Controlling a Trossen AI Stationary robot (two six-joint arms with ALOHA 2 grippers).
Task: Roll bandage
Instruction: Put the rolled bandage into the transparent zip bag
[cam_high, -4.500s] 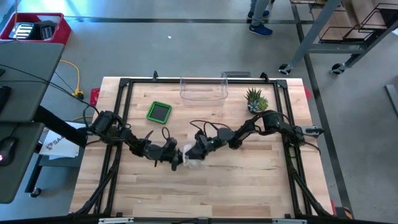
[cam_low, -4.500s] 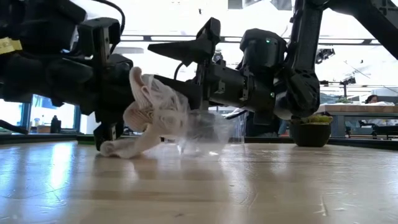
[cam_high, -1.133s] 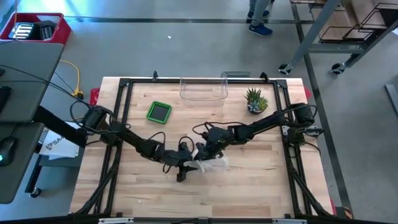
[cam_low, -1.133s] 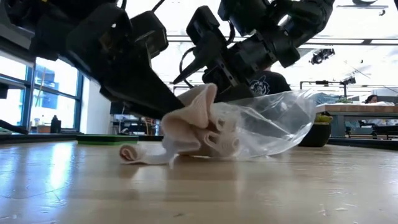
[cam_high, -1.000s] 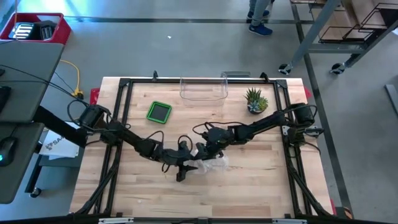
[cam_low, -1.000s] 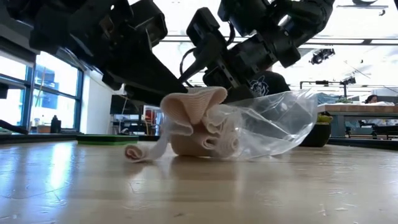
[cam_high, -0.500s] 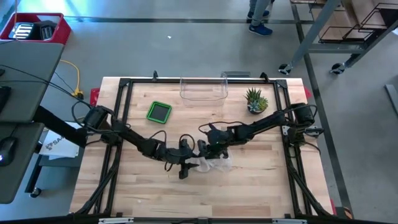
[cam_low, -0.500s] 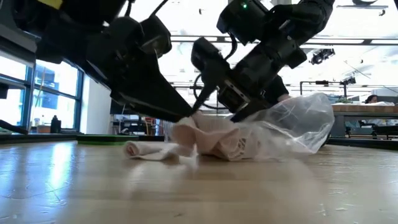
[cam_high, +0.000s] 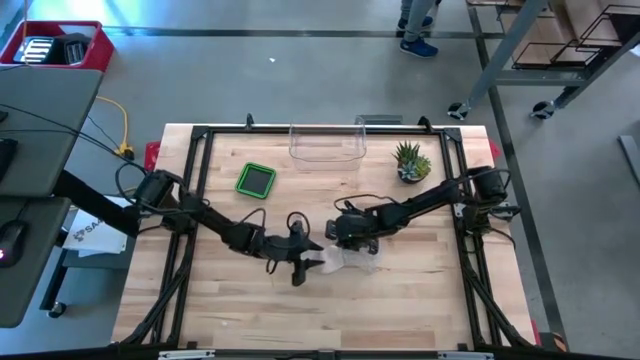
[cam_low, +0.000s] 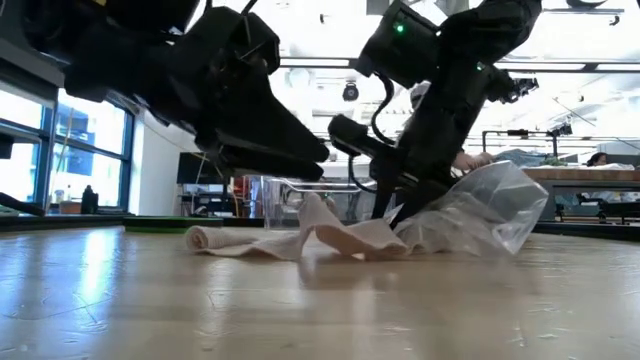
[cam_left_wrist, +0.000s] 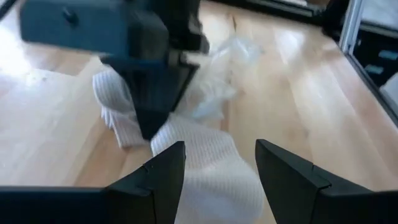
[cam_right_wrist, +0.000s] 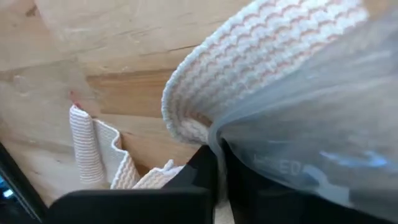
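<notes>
I see the bandage (cam_low: 300, 235) lying loose on the desk (cam_high: 400, 300), mid-front. My right tool (cam_right_wrist: 214, 163) pinches the plastic bag (cam_low: 470, 215); my left tool (cam_left_wrist: 217, 165) hovers wide over the bandage.

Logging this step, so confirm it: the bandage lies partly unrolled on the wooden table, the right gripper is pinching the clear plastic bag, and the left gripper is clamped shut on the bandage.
One thing is wrong: the left gripper is open, its fingers apart above the bandage, as the left wrist view shows. The rest stands: the bandage lies partly unrolled on the table and the right gripper pinches the plastic bag.
</notes>
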